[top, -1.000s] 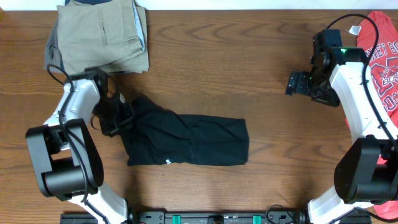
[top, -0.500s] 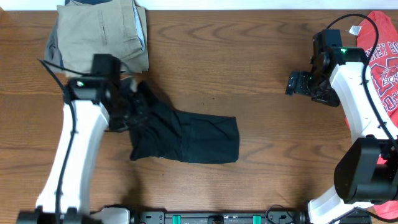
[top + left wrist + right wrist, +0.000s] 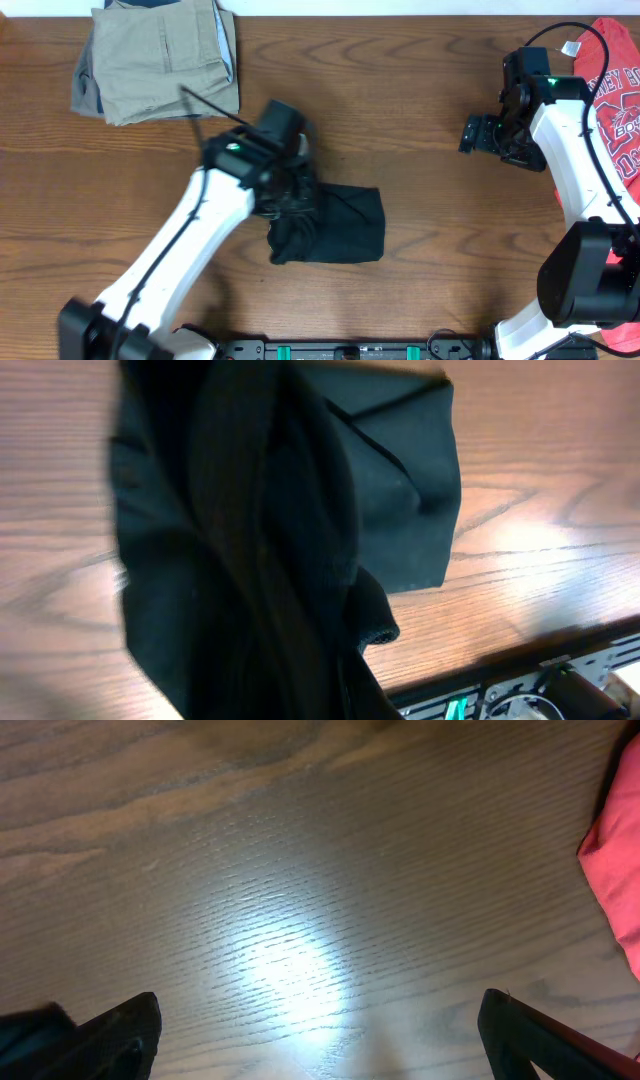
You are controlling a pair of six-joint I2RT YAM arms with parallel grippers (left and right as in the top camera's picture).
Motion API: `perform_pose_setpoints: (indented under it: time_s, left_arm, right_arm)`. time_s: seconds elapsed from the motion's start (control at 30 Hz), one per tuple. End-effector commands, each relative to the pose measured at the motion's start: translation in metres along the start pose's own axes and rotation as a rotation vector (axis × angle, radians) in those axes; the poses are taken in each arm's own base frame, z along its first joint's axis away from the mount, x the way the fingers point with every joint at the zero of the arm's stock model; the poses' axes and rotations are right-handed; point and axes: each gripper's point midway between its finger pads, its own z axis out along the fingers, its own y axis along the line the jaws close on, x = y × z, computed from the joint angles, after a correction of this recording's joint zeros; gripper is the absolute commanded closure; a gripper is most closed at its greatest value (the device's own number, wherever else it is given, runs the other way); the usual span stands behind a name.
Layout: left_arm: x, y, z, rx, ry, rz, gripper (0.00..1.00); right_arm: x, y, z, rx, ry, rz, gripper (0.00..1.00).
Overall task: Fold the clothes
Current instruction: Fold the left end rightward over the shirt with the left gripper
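Observation:
The black T-shirt [image 3: 345, 225] lies bunched on the table at centre front, its left part lifted and carried over the right part. My left gripper [image 3: 293, 195] is shut on the shirt's fabric; in the left wrist view the black cloth [image 3: 300, 520] hangs from the jaws and hides the fingers. My right gripper [image 3: 478, 135] is open and empty over bare wood at the right, its fingertips showing at the lower corners of the right wrist view [image 3: 320, 1030].
Folded khaki trousers [image 3: 160, 60] lie at the back left. A red T-shirt [image 3: 615, 100] lies at the right edge, also showing in the right wrist view [image 3: 615, 870]. The table's front edge with equipment [image 3: 520, 680] is near the black shirt.
My left gripper has swept right from the shirt's left end, dragging the gripped fabric over the rest, so the shirt is now much shorter. The right arm has not moved.

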Motion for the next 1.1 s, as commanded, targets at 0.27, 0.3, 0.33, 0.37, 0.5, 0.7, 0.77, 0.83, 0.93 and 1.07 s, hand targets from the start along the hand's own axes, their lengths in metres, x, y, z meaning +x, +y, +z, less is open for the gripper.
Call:
perform_pose_setpoints:
  time_s: [0.27,0.3,0.33,0.37,0.5,0.7,0.77,0.83,0.93,1.07]
  left_arm:
    - [0.02,-0.028,0.075,-0.063,0.139,0.02,0.94]
    - [0.021,-0.03,0.079,-0.064,0.144,0.023,0.94]
    - [0.022,-0.032,0.082,-0.065,0.147,0.028,0.94]
    - [0.023,-0.034,0.084,-0.065,0.148,0.035,0.94]
    - [0.024,-0.042,0.088,-0.053,0.138,0.053,0.71]
    - [0.021,-0.048,0.089,-0.036,0.12,0.061,0.62]
    - [0.021,-0.049,0.088,-0.033,0.119,0.062,0.62]
    - [0.02,-0.051,0.086,-0.027,0.116,0.063,0.62]
    - [0.018,-0.055,0.08,-0.012,0.099,0.073,0.62]
    - [0.016,-0.06,0.07,0.009,0.072,0.083,0.62]
  right_arm:
    - [-0.004,0.0,-0.008,-0.005,-0.027,-0.012,0.01]
    - [-0.004,0.0,-0.008,-0.005,-0.027,-0.012,0.01]
    - [-0.004,0.0,-0.008,-0.005,-0.027,-0.012,0.01]
    - [-0.004,0.0,-0.008,-0.005,-0.027,-0.012,0.01]
    - [-0.004,0.0,-0.008,-0.005,-0.027,-0.012,0.01]
    - [-0.004,0.0,-0.008,-0.005,-0.027,-0.012,0.01]
    - [-0.004,0.0,-0.008,-0.005,-0.027,-0.012,0.01]
    - [-0.004,0.0,-0.008,-0.005,-0.027,-0.012,0.01]
    - [-0.004,0.0,-0.008,-0.005,-0.027,-0.012,0.01]
    - [-0.004,0.0,-0.008,-0.005,-0.027,-0.012,0.01]
